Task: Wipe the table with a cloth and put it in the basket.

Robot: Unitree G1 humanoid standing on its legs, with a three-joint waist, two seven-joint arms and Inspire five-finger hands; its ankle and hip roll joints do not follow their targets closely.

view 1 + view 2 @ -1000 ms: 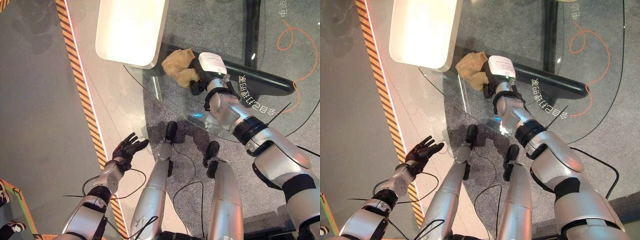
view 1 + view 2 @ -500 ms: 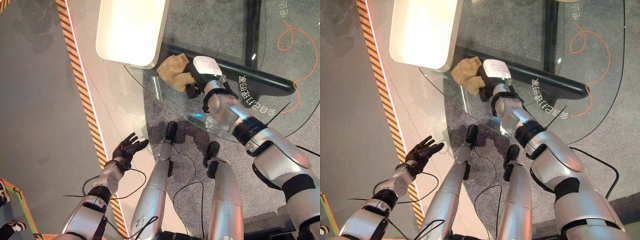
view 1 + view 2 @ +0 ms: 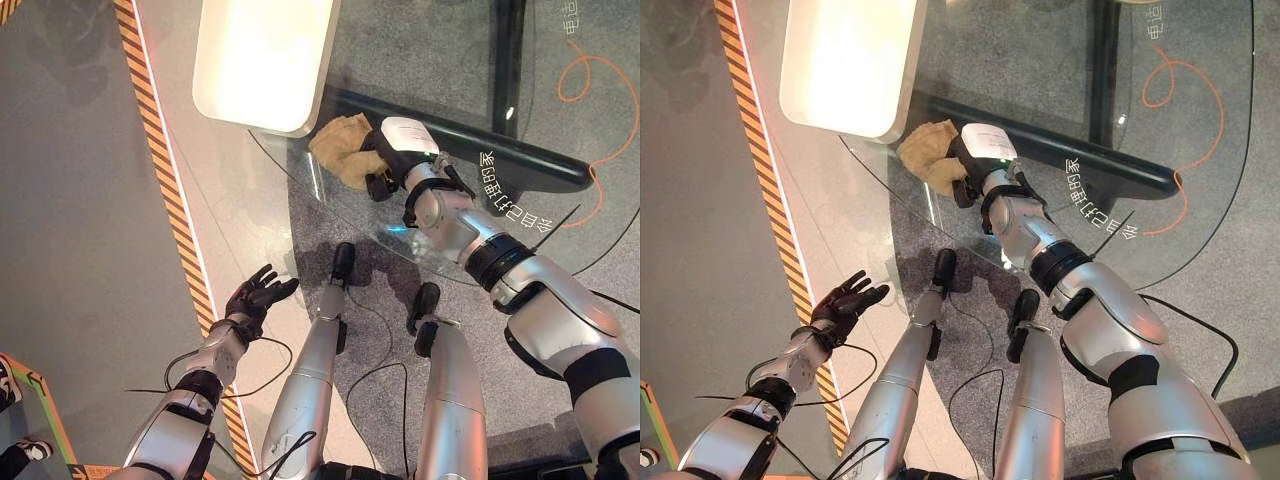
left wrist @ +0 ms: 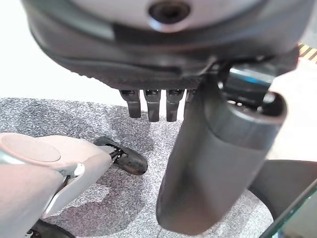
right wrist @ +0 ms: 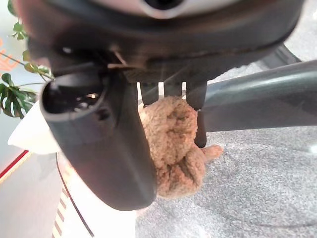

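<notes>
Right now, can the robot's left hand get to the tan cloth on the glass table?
Probably not. The left hand hangs open low beside the glass table, well short of the tan cloth, which the right hand already grips.

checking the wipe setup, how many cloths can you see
1. The tan cloth lies bunched on the glass table near its edge, held in the right hand. Others may lie outside these views.

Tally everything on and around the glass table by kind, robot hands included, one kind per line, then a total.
Cloth, tan, gripped by the right robot hand: 1
Glass table: 1
White table: 1
Orange line printed on the glass table: 1
Robot hands, with the left robot hand open over the floor: 2
Total: 6
</notes>
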